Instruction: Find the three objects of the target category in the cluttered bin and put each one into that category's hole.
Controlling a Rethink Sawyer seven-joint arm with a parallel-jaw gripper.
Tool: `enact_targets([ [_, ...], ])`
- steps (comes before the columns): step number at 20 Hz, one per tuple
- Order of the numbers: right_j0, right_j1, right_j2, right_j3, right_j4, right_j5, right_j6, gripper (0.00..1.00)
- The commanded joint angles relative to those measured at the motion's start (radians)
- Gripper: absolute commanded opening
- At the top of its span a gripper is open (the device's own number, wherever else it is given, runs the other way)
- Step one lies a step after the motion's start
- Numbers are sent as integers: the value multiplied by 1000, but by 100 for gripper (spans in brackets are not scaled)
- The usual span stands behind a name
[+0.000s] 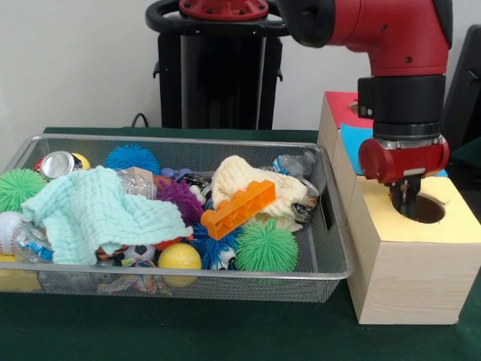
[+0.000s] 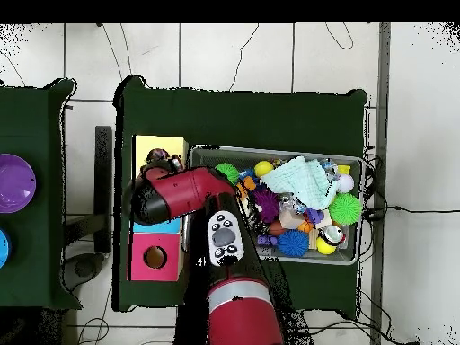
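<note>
Yellow-faced hole (image 1: 425, 208) holds gripper (image 1: 406, 201) tips; bin (image 1: 331, 263) alongside.

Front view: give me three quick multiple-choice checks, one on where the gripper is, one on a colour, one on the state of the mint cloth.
1. Where is the gripper?
A. Over the bin
B. At the hole in the yellow-faced box
C. Above the red-faced box

2. What colour is the toy brick in the bin?
A. Orange
B. Blue
C. Purple

3. How does the mint cloth lie?
A. Folded flat on the table
B. Hanging from the gripper
C. Draped over items in the bin

Answers:
1 B: its tips reach down at the rim of the hole in the yellow face.
2 A: the brick resting on the cream cloth is orange.
3 C: it spreads over toys at the bin's left part, apart from the gripper.
</note>
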Motion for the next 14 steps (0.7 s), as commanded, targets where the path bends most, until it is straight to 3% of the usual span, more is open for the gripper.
enact_targets([
  [1,-75,126,105,3,-38,-88,74,0],
  [10,-135,110,188,36,-64,-221,89,0],
  [14,-152,101,206,54,-70,-230,87,0],
])
